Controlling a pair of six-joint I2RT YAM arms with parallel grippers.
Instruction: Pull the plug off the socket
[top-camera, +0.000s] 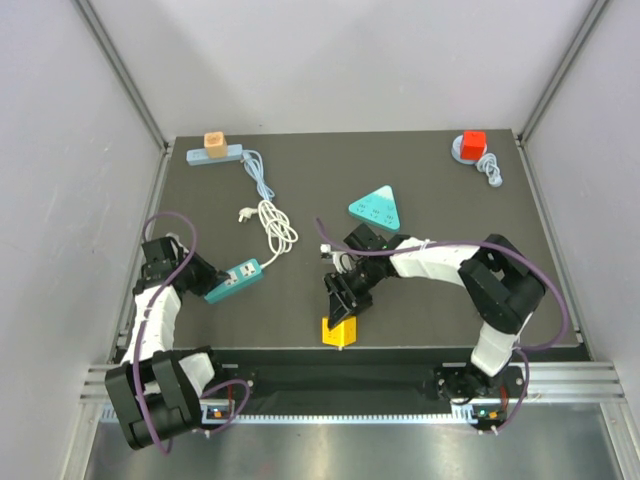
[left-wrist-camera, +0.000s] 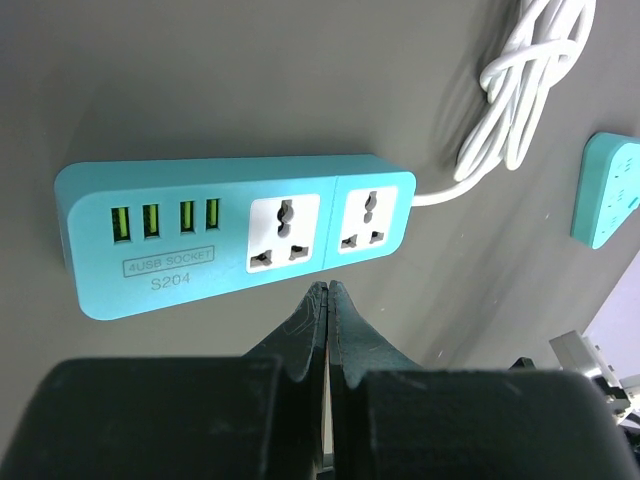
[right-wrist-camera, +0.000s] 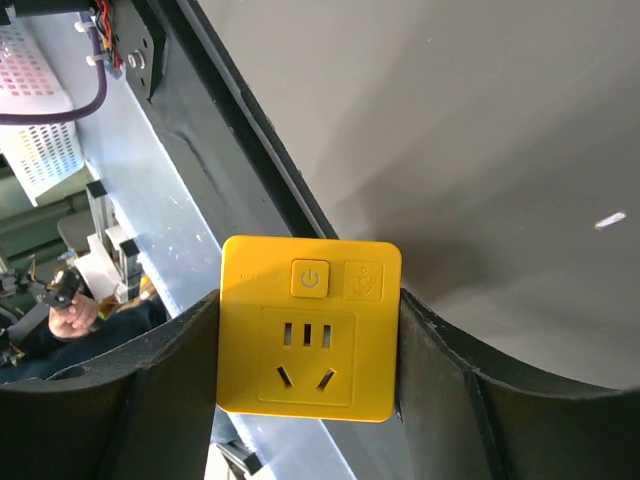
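The right pincer (top-camera: 342, 300) pinches the yellow plug block (right-wrist-camera: 310, 330) by its flanks at the 6 o'clock edge of the surface (top-camera: 420, 170), clear of any socket. The left pincer (left-wrist-camera: 327, 290), pressed together, has its tips just beside the teal power strip (left-wrist-camera: 230, 235) at 8 o'clock, whose two sockets stand bare. Its white cord (top-camera: 275, 225) coils near the centre. A triangular strip (top-camera: 375, 207) lies just beyond the right arm. A pale strip (top-camera: 200, 156) carrying a tan block (top-camera: 215, 143) sits at 11 o'clock, and a red cube (top-camera: 473, 141) at 1 o'clock.
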